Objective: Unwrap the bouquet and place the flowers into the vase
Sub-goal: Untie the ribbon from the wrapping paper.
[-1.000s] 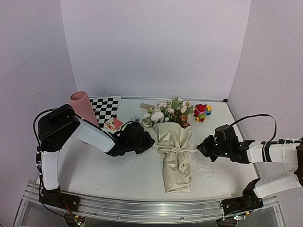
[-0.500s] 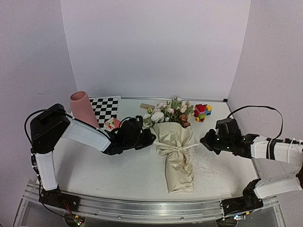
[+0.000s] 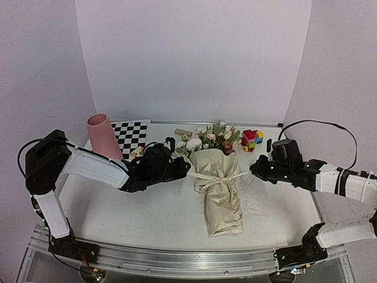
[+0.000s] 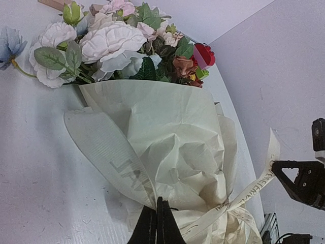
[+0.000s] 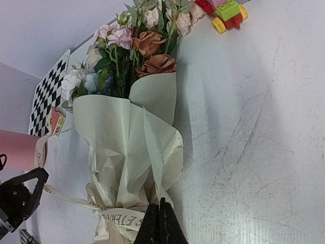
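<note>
Plain pale lilac walls (image 3: 194,59) on three sides, back panel brightest. White desk (image 3: 153,218), scuffed, grey scratches toward right. Metal rail (image 3: 188,258) along near edge. Soft even light, faint shadows.

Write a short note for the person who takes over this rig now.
Left gripper: jaws shut on one ribbon end.
Right gripper: jaws shut on the other end.
Bouquet lies wrapped on the table, ribbon tied round its paper.
Vase stands upright at back left, no flowers in it.
Done: both ribbon ends gripped.
Left: untie, open paper, move flowers into vase.
</note>
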You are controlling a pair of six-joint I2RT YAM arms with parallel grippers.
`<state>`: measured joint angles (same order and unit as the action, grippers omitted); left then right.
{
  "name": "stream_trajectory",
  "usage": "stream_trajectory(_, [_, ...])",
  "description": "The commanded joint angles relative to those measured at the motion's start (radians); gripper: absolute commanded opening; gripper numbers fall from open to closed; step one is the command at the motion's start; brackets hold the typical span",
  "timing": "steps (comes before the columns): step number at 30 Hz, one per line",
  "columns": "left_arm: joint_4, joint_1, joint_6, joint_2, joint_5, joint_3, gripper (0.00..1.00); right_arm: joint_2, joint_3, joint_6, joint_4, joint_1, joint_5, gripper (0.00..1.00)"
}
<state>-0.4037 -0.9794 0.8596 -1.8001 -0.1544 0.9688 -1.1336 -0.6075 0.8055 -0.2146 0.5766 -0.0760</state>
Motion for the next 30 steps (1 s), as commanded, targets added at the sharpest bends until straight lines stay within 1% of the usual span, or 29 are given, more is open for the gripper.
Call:
stream_trajectory(1, [0.037,0.002,-0.059,0.059,-0.069,-0.005,0.00,0.038,-0.050,-0.067,0.058,-0.009,-0.069,0.00])
stream_trajectory(17, [0.127,-0.001,-0.101,0.098,-0.106,-0.009,0.00,0.043,-0.019,-0.058,0.092,-0.009,-0.094,0.00])
stream_trajectory(23, [0.180,-0.001,-0.125,0.136,-0.145,-0.004,0.00,0.068,-0.044,-0.086,0.128,-0.009,-0.148,0.00])
stream_trajectory(26, [0.243,-0.001,-0.135,0.145,-0.172,0.022,0.00,0.082,-0.059,-0.106,0.151,-0.008,-0.181,0.00])
stream_trajectory(30, [0.278,-0.003,-0.151,0.152,-0.175,0.030,0.01,0.103,-0.082,-0.133,0.177,-0.009,-0.222,0.00])
